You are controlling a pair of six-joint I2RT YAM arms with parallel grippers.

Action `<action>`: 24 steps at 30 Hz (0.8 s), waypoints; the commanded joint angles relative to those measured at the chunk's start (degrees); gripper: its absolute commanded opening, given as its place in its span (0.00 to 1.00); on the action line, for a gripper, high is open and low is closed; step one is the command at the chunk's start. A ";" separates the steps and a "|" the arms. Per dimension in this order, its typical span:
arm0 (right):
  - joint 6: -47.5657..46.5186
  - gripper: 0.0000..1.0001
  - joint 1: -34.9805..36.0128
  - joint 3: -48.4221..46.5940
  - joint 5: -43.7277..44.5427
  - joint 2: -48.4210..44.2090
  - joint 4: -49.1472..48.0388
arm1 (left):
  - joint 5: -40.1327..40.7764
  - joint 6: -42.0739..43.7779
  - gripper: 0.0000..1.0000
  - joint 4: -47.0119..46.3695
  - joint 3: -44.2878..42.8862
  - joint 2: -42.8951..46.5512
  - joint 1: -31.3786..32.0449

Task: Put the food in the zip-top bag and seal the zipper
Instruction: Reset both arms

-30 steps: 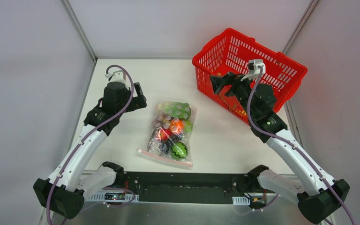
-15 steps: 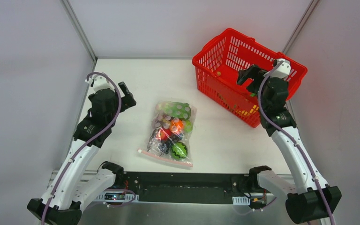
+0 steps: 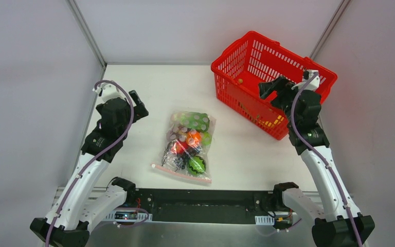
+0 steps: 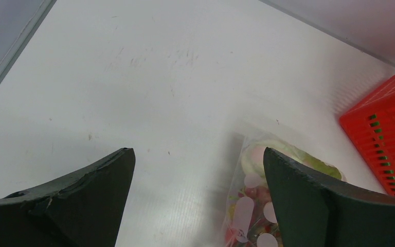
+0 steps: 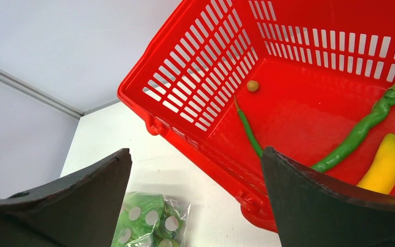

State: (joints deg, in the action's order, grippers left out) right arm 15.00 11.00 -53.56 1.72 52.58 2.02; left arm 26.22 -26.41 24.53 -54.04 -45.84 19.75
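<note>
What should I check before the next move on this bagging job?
1. Left gripper open, empty: ok.
2. Right gripper open, empty, over the red basket: ok.
3. Zip-top bag lies flat, touched by neither gripper: ok.
4. All food bagged: not ok; a long green pepper and a yellow piece lie in the basket.
5. Zipper closed: cannot tell.
</note>
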 commanded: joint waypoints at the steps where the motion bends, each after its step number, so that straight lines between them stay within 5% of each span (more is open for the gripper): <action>1: 1.96 0.99 -0.19 0.65 -1.07 -1.21 -1.78 | 1.38 0.84 0.99 -2.02 -1.00 0.90 -0.59; 24: 4.99 1.00 -0.20 1.40 -4.97 -0.12 -4.75 | 2.79 3.25 0.99 0.00 -2.00 2.31 -0.59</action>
State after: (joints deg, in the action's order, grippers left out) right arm 19.07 11.00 -51.88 -2.44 52.47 0.21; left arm 27.77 -24.34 24.77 -54.13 -44.23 19.75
